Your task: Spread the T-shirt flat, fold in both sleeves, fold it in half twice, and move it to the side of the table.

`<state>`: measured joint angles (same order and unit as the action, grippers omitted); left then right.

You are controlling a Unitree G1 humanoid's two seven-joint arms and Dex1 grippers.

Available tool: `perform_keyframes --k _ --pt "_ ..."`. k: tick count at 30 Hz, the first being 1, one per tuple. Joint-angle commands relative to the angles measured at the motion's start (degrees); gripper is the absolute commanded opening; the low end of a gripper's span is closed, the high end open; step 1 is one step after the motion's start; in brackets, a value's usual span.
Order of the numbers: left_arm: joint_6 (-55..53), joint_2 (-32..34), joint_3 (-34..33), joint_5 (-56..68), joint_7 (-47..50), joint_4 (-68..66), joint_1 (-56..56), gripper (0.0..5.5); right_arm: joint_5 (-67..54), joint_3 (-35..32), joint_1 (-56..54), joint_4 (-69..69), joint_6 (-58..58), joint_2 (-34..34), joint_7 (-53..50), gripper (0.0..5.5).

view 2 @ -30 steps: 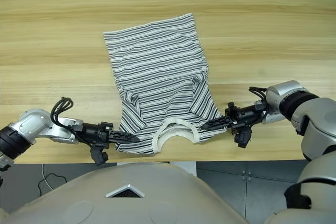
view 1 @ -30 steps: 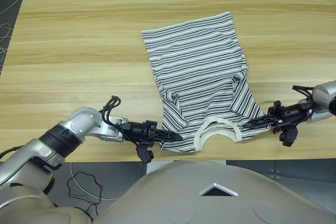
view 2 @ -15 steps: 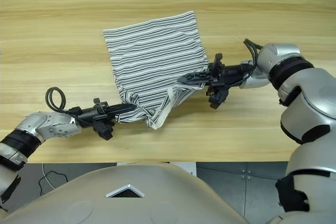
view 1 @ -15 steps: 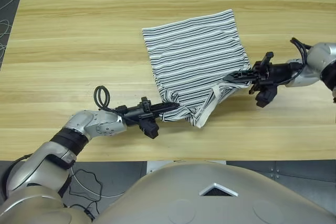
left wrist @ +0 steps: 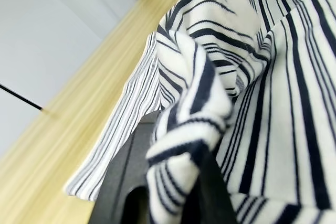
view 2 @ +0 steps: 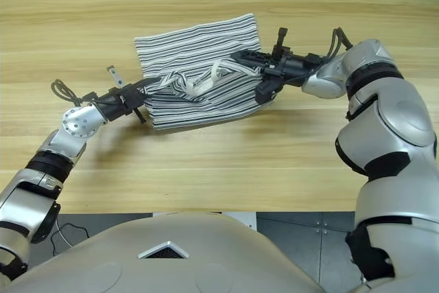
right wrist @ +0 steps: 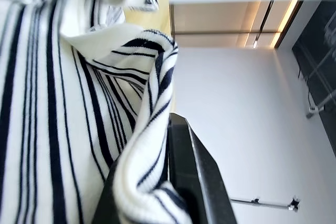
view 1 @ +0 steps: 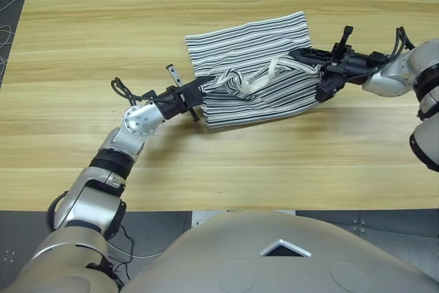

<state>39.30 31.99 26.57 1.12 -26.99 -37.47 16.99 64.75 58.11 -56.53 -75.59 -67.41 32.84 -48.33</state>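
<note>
Left gripper (view 1: 200, 89) and right gripper (view 1: 296, 53) each pinch a T-shirt (view 1: 260, 101) corner, apparently mid half-fold; cloth spans between them; carry both corners level to the hem just beyond, then release.

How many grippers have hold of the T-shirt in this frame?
2. The left gripper clamps bunched cloth at the left side of the T-shirt; the right gripper clamps cloth near its right side, toward the far edge.
</note>
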Motion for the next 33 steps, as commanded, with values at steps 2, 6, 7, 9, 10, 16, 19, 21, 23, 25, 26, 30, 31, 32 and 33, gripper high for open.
perform_keyframes --k 2,6,7,9,10,16,19,21,23,25,26,30,31,32,33 --pt "-3.2 -3.1 -4.5 0.1 -3.4 -3.9 3.9 0.11 -10.8 -9.2 2.0 -2.6 5.9 -2.7 19.0 0.10" --pt "-3.0 -5.4 -6.8 -1.9 -3.5 -9.9 7.0 0.11 -16.2 -14.4 3.3 -1.9 11.5 -4.8 28.6 0.10" --pt "-3.1 -6.1 -7.6 -1.9 -3.4 -11.3 8.0 0.11 -16.5 -14.9 3.5 -1.8 13.2 -5.3 30.2 0.10" --pt "-3.5 -7.3 -8.7 -2.6 -3.2 -14.0 9.8 0.11 -17.4 -16.1 3.9 -1.8 16.5 -6.3 32.9 0.10" --pt "-3.6 -7.8 -9.1 -3.1 -2.9 -15.6 10.6 0.11 -17.4 -16.4 4.0 -1.7 17.9 -6.7 33.6 0.10" --pt "-4.0 -11.2 -11.2 -6.5 1.8 -24.5 15.7 0.11 -18.8 -19.1 4.2 -1.6 23.4 -9.7 35.7 0.10" --pt "-4.8 -12.9 -12.9 -6.9 3.6 -27.7 18.5 0.11 -17.9 -19.0 3.8 -1.7 26.9 -10.8 35.3 0.10" --pt "-5.1 -13.5 -13.2 -7.8 4.5 -29.4 19.8 0.11 -17.8 -19.2 3.5 -1.8 28.6 -11.6 35.3 0.10" --pt "-5.3 -13.7 -13.4 -8.9 5.4 -30.7 21.0 0.11 -17.8 -19.2 3.1 -1.9 30.2 -12.3 35.5 0.10" --pt "-5.5 -13.7 -13.6 -9.8 5.9 -31.6 22.1 0.11 -17.3 -18.9 3.1 -2.1 31.4 -12.6 35.8 0.10" --pt "-5.6 -13.8 -13.6 -10.1 6.2 -32.0 22.5 0.11 -17.6 -19.1 3.2 -2.2 31.9 -12.8 36.3 0.10" --pt "-6.6 -13.9 -13.8 -11.6 7.2 -33.6 23.4 0.10 -19.8 -21.2 3.3 -2.5 33.6 -13.6 39.1 0.36" --pt "-6.9 -14.0 -13.8 -12.0 8.0 -33.9 23.5 0.39 -20.4 -21.8 3.3 -2.5 33.8 -13.9 39.8 0.57" --pt "-7.1 -14.2 -13.9 -12.4 8.6 -34.1 23.6 0.57 -21.0 -22.5 3.2 -2.5 33.9 -14.2 40.5 0.80" --pt "-7.2 -14.4 -14.0 -12.7 9.1 -34.2 23.7 0.65 -21.2 -22.8 3.1 -2.4 34.0 -14.4 40.9 0.90"
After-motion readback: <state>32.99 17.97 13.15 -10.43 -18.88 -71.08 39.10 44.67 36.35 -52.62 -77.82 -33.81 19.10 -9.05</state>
